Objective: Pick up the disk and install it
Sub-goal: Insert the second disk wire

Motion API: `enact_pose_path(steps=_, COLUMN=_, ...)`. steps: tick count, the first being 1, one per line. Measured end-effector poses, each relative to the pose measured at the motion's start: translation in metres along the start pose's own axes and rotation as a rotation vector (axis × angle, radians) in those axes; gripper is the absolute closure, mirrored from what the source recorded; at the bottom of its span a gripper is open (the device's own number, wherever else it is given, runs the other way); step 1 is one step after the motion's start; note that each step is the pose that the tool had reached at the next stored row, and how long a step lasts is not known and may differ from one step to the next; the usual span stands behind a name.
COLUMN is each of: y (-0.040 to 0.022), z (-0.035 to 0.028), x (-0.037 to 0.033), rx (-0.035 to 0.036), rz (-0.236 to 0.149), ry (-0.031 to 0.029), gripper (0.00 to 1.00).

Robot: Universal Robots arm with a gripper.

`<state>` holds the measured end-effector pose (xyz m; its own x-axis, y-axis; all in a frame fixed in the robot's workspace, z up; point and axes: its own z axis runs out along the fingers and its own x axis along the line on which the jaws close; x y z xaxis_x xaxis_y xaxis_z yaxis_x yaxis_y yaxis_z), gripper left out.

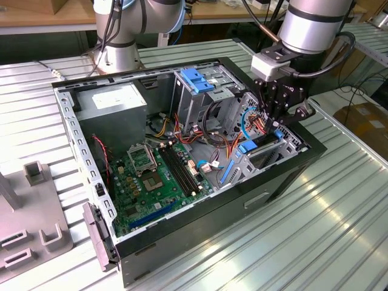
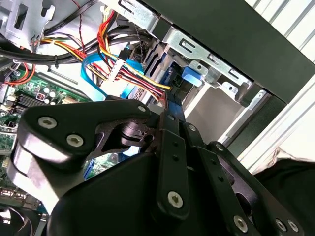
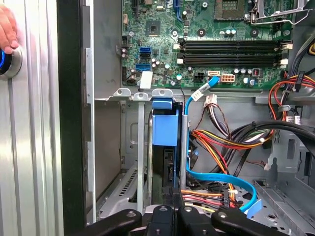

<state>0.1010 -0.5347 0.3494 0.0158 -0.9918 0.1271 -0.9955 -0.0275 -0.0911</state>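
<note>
You see one gripper [image 1: 276,121] inside one open computer case [image 1: 200,242], at its right end on the bench [image 1: 339,224]. One disk [image 3: 165,129] stands on edge in its bay. Jaw state: shut.

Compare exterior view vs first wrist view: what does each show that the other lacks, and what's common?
Exterior view alone: the whole open computer case on the slatted table, the grey power supply box, the blue latch atop the drive cage, a second arm's base, and grey fixtures at the exterior view's left.

First wrist view alone: a hand on a button outside the case.

Both: the motherboard, bundled cables, the claw high in the case, and the disk with its blue frame in the bay.
</note>
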Motion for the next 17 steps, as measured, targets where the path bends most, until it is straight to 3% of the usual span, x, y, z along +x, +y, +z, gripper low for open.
enact_pose_path(steps=10, y=-0.0002, z=-0.0027, x=0.0003, rx=-0.0003, rz=0.000, ry=0.0004, gripper=0.89)
enact_pose_path(steps=14, y=-0.0003, z=-0.0046, x=0.0006, rx=-0.0069, rz=-0.001, ry=-0.0004, gripper=0.89)
enact_pose_path(steps=17, y=-0.0010, z=-0.0110, x=0.0013, rx=-0.0108, rz=-0.001, ry=-0.0007, gripper=0.89)
